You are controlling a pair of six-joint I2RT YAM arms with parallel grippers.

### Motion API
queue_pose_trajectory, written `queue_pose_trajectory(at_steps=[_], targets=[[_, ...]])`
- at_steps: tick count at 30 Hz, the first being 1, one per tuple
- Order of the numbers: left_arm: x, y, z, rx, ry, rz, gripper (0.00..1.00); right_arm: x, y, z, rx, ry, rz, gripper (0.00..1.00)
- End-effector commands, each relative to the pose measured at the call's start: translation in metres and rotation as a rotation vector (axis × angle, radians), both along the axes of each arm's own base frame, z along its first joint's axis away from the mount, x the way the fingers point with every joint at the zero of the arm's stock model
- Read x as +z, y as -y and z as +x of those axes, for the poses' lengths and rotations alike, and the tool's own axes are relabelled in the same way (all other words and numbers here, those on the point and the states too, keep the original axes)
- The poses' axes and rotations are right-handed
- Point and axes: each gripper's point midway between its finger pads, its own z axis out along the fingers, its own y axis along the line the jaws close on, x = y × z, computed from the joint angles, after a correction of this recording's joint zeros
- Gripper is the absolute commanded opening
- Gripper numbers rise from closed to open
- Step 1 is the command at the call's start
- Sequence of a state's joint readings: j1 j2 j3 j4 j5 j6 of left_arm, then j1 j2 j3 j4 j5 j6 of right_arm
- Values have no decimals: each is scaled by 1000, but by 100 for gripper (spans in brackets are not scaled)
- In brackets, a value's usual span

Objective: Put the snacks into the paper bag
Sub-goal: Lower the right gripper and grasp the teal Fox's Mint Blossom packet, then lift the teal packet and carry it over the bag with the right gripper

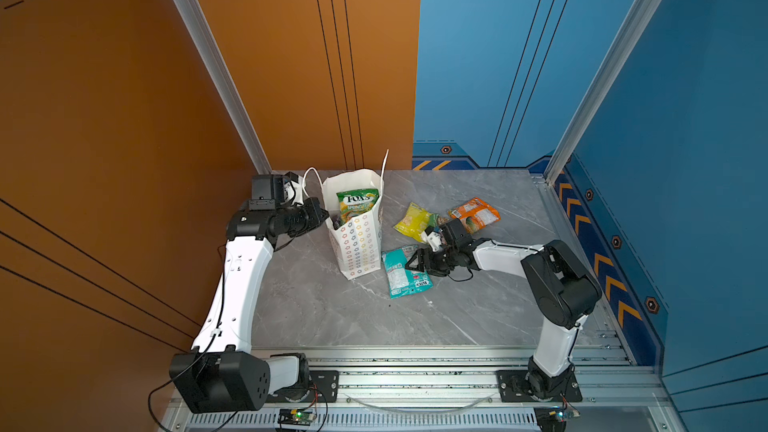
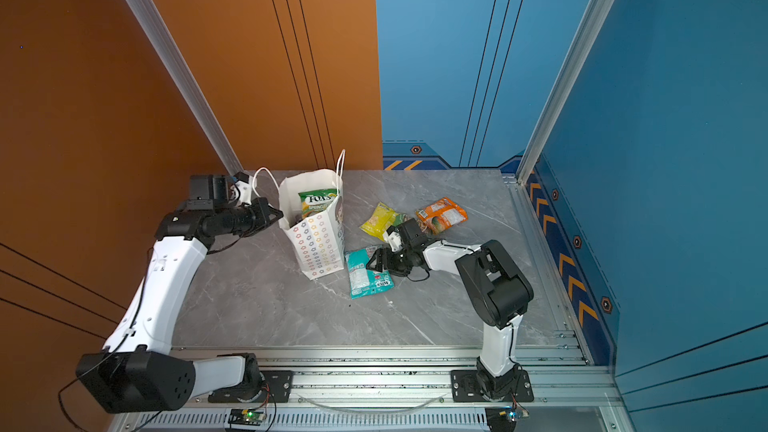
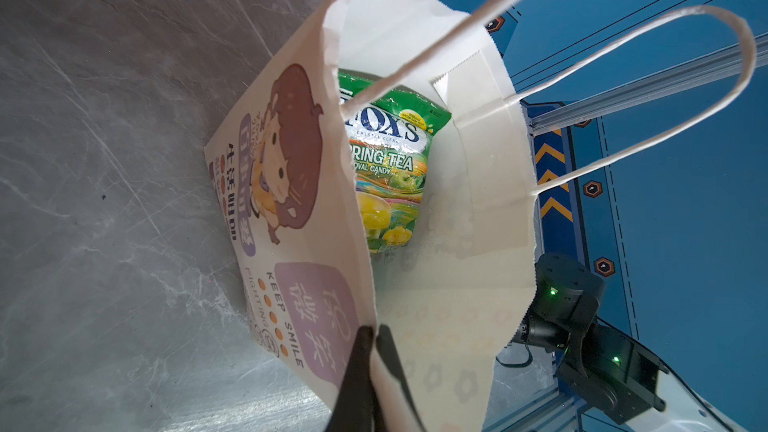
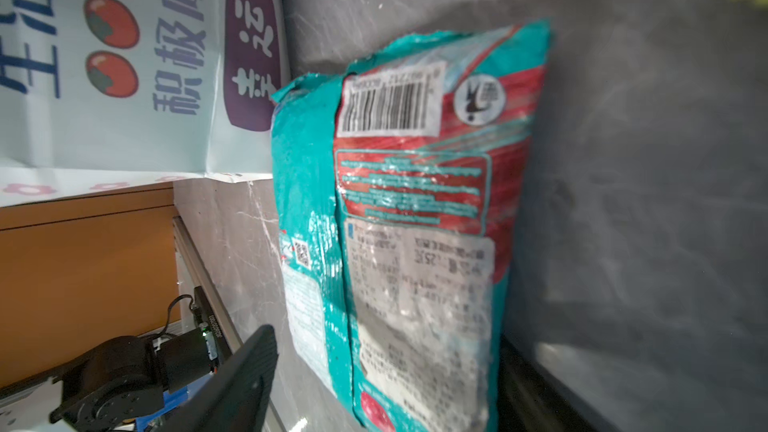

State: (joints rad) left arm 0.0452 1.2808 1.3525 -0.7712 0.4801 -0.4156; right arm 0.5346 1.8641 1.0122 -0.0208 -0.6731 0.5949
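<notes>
Tabletop: teal packet flat, long axis apparently front-back.

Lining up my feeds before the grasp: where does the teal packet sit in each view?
In a top view: teal packet lying flat, just right of the paper bag.
In a top view: same spot, right of the bag.
Left wrist: not in it; the bag shows, with a green packet inside.
Right wrist: fills the middle, barcode side showing.
Shared landmark: the paper bag, in all four.
</notes>
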Motion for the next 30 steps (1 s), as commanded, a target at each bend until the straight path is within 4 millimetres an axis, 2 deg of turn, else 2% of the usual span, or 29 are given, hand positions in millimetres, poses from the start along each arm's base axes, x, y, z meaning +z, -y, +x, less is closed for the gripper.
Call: queue_pose_trajectory(at_steps=[1,8,12,16,23,30], targets=[[15,4,-4,-21,38,-20,1,5,-15,2,-21,-26,87,71],[14,4,-5,-22,36,-19,1,14,-18,9,-56,-19,117,36],[14,4,-5,-23,39,-18,0,22,-12,12,-75,15,96,20],[14,4,-5,-23,38,-18,0,36,-5,13,-84,61,56,0],[13,4,-5,-22,36,-17,1,73,6,14,-80,157,5,0],[11,3,-5,-20,31,-16,1,138,18,20,-94,293,-26,0]])
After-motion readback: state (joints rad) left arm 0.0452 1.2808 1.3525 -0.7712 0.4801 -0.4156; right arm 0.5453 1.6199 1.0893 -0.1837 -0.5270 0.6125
